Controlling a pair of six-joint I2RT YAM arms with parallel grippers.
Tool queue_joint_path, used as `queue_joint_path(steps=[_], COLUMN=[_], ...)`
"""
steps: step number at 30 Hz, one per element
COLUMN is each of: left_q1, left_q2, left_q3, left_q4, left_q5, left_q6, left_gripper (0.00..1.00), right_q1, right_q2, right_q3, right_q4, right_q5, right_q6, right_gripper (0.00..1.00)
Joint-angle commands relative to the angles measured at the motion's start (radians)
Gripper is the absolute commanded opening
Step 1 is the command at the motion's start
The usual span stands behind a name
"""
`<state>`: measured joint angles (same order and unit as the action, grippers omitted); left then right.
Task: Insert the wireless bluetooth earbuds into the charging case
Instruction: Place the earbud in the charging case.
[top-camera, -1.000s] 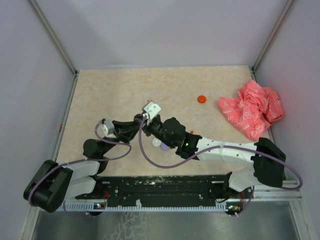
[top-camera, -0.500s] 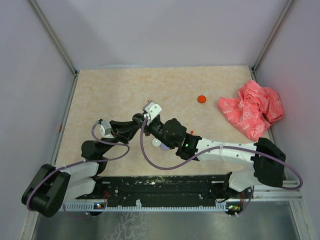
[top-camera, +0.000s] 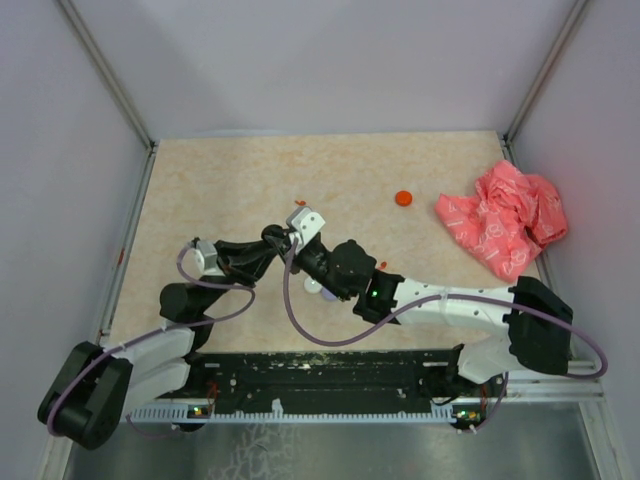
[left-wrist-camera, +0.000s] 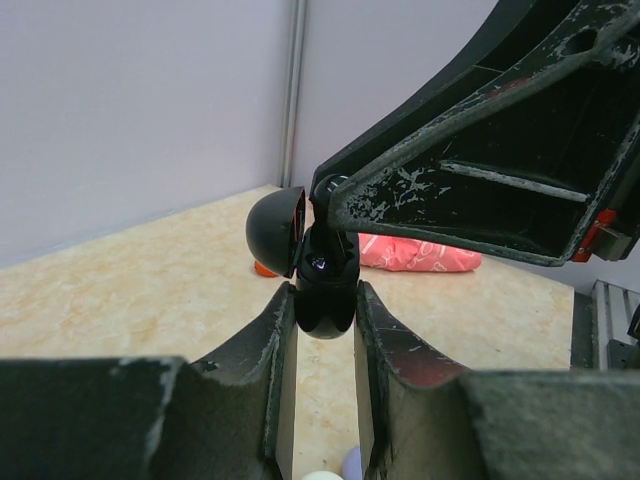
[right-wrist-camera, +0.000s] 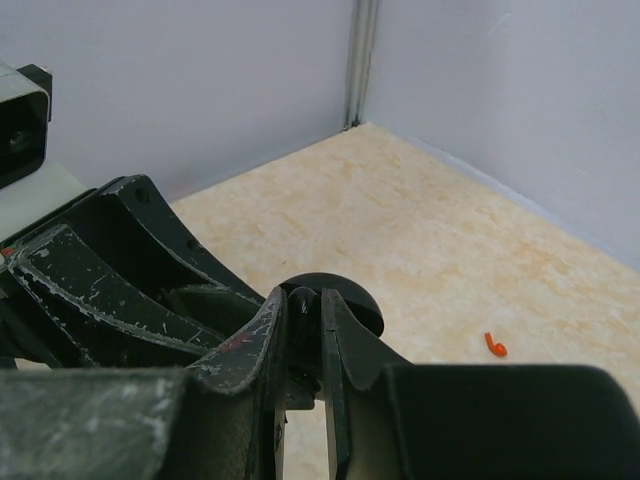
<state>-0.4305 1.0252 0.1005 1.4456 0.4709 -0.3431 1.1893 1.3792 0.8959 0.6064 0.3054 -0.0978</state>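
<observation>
The right end effector (right-wrist-camera: 306, 312) pinches a black earbud (right-wrist-camera: 303, 299) over the charging case (right-wrist-camera: 352, 303); a red earbud (right-wrist-camera: 495, 345) lies apart.

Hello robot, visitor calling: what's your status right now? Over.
Left pincer shut on the open charging case. Right pincer shut on a black earbud, right over the case. Red earbud lies loose, well apart. Over.

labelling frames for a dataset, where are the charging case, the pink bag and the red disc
charging case (left-wrist-camera: 325, 298): left wrist view, its black base
pink bag (top-camera: 505, 222): top view, crumpled middle
red disc (top-camera: 403, 198): top view, its centre
</observation>
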Motion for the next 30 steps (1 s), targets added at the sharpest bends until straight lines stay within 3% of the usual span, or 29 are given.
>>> queue_joint_path(steps=[1,30], left_q1=[-0.002,-0.002], left_q2=[-0.035,-0.132], left_q3=[0.032,0.056], left_q4=[0.034,-0.175], left_q5=[-0.050,-0.031], left_q6=[-0.019,0.111], left_gripper=[0.00,0.00], right_q1=[0.007,0.073], right_q2=[-0.031,0.003], right_q3=[-0.018,0.062], right_q4=[-0.015,-0.113], right_q5=[0.015,0.127], right_q6=[-0.033,-0.171], right_gripper=[0.05,0.04])
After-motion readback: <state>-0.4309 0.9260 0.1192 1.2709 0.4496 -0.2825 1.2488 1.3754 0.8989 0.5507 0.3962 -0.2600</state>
